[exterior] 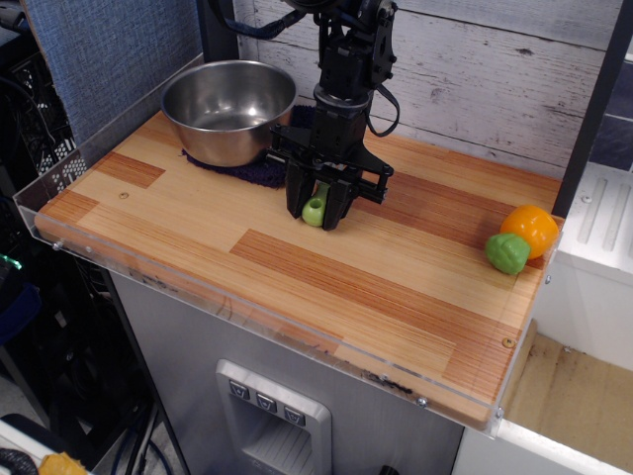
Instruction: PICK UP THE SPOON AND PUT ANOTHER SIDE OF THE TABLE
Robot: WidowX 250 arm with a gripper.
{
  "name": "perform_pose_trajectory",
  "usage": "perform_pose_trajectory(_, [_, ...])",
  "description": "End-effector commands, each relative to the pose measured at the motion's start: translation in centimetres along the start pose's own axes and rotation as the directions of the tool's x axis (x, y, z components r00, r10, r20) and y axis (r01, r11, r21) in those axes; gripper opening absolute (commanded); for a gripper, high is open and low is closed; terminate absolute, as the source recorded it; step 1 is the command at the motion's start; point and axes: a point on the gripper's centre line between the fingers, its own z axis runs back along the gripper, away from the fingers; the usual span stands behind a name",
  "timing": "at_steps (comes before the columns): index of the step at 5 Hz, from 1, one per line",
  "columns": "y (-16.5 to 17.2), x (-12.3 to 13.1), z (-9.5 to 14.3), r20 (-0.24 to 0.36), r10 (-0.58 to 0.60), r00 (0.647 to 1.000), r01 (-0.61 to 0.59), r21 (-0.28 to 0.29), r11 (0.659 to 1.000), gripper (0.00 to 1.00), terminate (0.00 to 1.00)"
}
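Observation:
The spoon [316, 209] lies on the wooden table [297, 267] near the middle back; only its light-green handle end shows between the fingers, the grey head is hidden by the gripper. My gripper [315, 210] is down at the table surface, its black fingers [296, 201] closed against both sides of the green handle.
A steel bowl [227, 107] stands on a dark cloth [252, 171] at the back left, just left of the gripper. A green and an orange toy vegetable [521, 239] sit at the right edge. A clear acrylic rim [247, 312] runs along the front.

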Motion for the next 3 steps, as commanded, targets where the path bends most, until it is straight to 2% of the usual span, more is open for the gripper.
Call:
perform_pose_trajectory(1, [0.3, -0.2, 2.7, 0.058, -0.019, 0.998, 0.024, -0.084, 0.996, 0.0, 0.0])
perform_pose_trajectory(2, [-0.1, -1.1, 5.0, 0.097, -0.071, 0.993, 0.084, -0.139, 0.987, 0.0, 0.0])
perform_pose_trajectory(3, [1.1, -3.2, 8.0, 0.161, -0.092, 0.983, 0.122, -0.189, 0.974, 0.0, 0.0])
